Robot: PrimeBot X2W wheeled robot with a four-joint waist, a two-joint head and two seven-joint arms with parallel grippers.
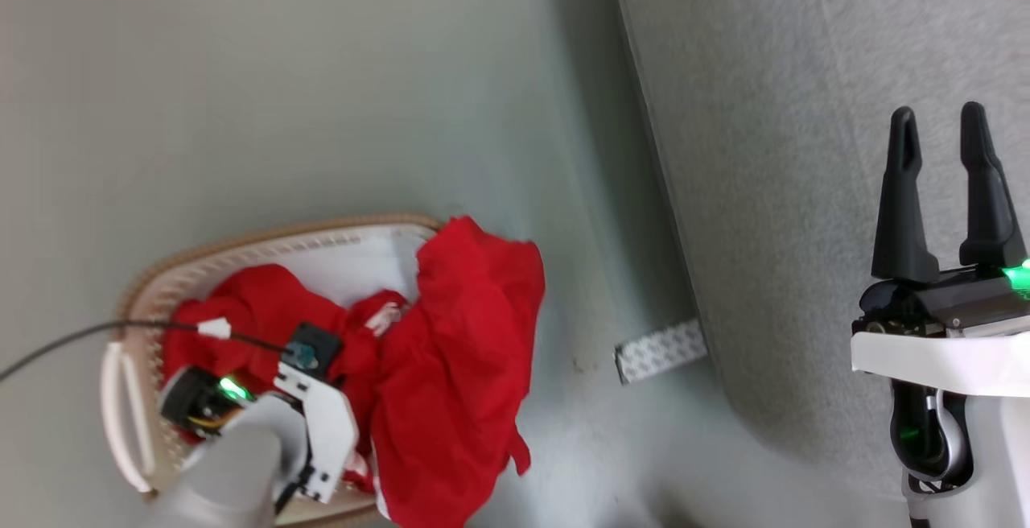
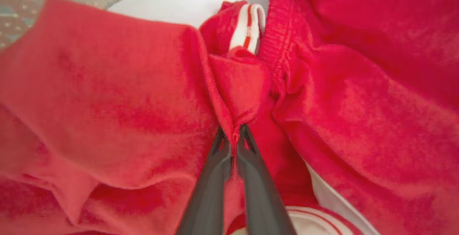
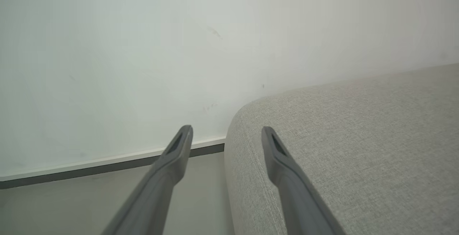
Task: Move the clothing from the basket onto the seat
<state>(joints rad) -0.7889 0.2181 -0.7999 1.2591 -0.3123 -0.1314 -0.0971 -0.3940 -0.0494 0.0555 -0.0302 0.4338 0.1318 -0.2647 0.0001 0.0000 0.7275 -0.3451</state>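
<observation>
L gripper (image 2: 233,131) is down in the basket (image 1: 241,242), tips clamped on a thin ridge of the clothing (image 2: 107,95), about mid-basket.

Risks, my read:
- Pinch takes only a small fold, so the fabric could slip out on the lift.
- The red pieces lie bunched together w/ a white-and-red trim (image 2: 251,27) just beyond the tips. Pulling one may drag the rest, or tug the light basket along.
- A big red piece (image 1: 459,367) already hangs over the basket's R rim onto the floor (image 1: 322,69). A jerk could dump it fully on the floor, short of the seat (image 1: 805,150).
- A black cable (image 1: 64,343) crosses the basket's L edge to the wrist and might snag on fabric or rim.

R gripper (image 1: 937,121) is spread wide, empty, over the seat's near edge.

Surfaces: smooth pale grey-green floor, few marks. Seat is coarse light grey weave w/ a rounded corner (image 3: 244,116). A white patterned strip (image 1: 660,351) sticks out at its base. Farther off, a plain pale wall (image 3: 143,48) w/ a white skirting board (image 3: 107,163).
</observation>
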